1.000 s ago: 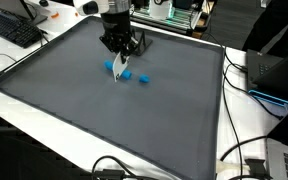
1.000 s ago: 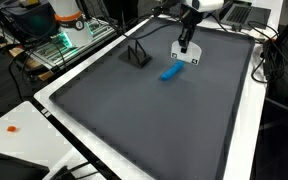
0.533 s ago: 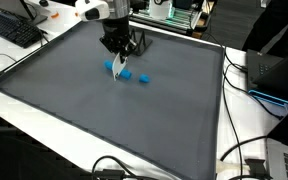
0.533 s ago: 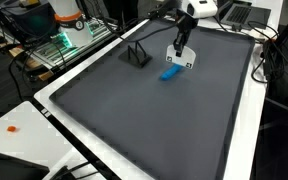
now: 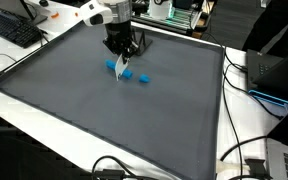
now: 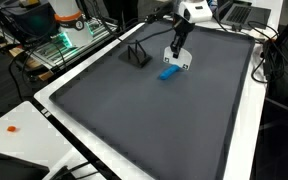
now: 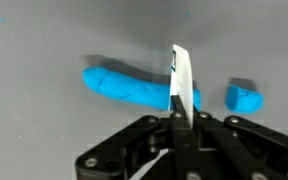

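Two blue lumps lie on the dark mat (image 7: 44, 40): a long roll (image 7: 124, 86) and a small bit (image 7: 244, 97). In the wrist view the claw (image 7: 179, 128) comes in from 6 o'clock, its jaws pressed together on a thin white blade (image 7: 182, 72) that stands edge-on and points to 12 o'clock. The blade crosses the roll near the roll's 3 o'clock end. Most of the roll stretches toward 9 o'clock, and a short stub shows on the other side. The bit sits at 3 o'clock of the blade, apart from the roll, with bare mat between them. Whether the blade's edge has gone into the roll or only stands before it cannot be told.

In an exterior view the claw (image 5: 121, 52) hangs over the far half of the mat (image 5: 74, 100), with the blade (image 5: 120, 70) below it, the roll (image 5: 112, 66) at the blade's foot and the bit (image 5: 143, 78) at 4 o'clock. A keyboard (image 5: 14, 30) lies off the mat at 9 o'clock.

In an exterior view the claw (image 6: 178, 45) holds the blade (image 6: 176, 62) just above the roll (image 6: 169, 73). A black stand (image 6: 136, 55) sits on the mat (image 6: 134, 120) at 9 o'clock, well apart.
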